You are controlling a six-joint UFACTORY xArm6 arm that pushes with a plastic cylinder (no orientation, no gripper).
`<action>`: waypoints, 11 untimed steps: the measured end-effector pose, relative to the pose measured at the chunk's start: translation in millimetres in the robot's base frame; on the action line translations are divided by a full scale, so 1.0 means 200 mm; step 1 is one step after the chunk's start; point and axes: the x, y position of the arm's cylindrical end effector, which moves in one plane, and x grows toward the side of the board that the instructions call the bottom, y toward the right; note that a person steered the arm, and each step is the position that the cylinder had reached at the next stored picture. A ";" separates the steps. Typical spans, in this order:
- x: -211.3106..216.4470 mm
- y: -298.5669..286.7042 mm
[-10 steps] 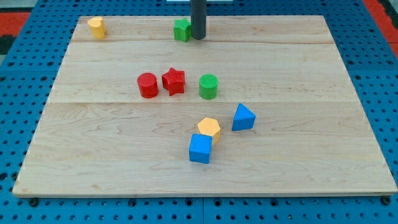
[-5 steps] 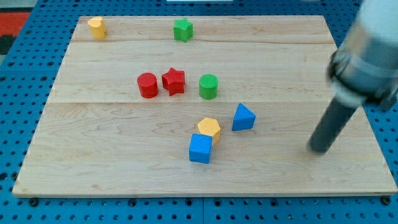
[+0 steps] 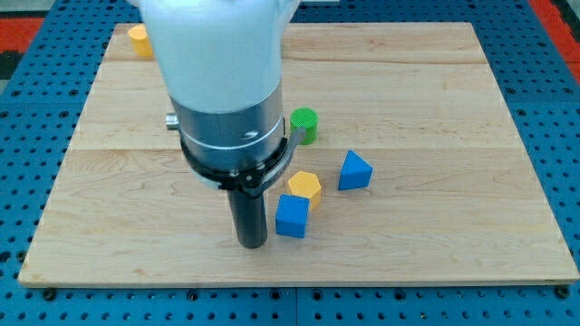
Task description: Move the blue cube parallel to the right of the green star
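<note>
The blue cube (image 3: 292,217) lies near the view's bottom middle, touching a yellow hexagonal block (image 3: 306,186) just above it. My tip (image 3: 252,243) rests on the board just left of the blue cube, close to it or touching it. The green star is hidden behind the arm's large white and grey body (image 3: 222,81), which fills the view's upper middle.
A blue triangular block (image 3: 354,171) lies right of the yellow hexagon. A green cylinder (image 3: 305,123) peeks out beside the arm. A yellow block (image 3: 139,39) sits at the top left. The red blocks are hidden by the arm. The wooden board (image 3: 435,109) lies on a blue pegboard.
My tip has swung from the board's right side to just left of the blue cube. The arm now covers the green star and both red blocks. The blocks have not visibly moved.
</note>
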 end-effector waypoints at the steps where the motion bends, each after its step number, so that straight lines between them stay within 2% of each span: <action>1: -0.02 -0.11; 2: -0.07 0.12; 3: -0.11 0.48; 5: -0.10 0.90; 7: -0.71 1.31; 8: -0.89 1.26; 9: -0.90 1.26; 10: -0.73 1.54; 11: -0.93 1.73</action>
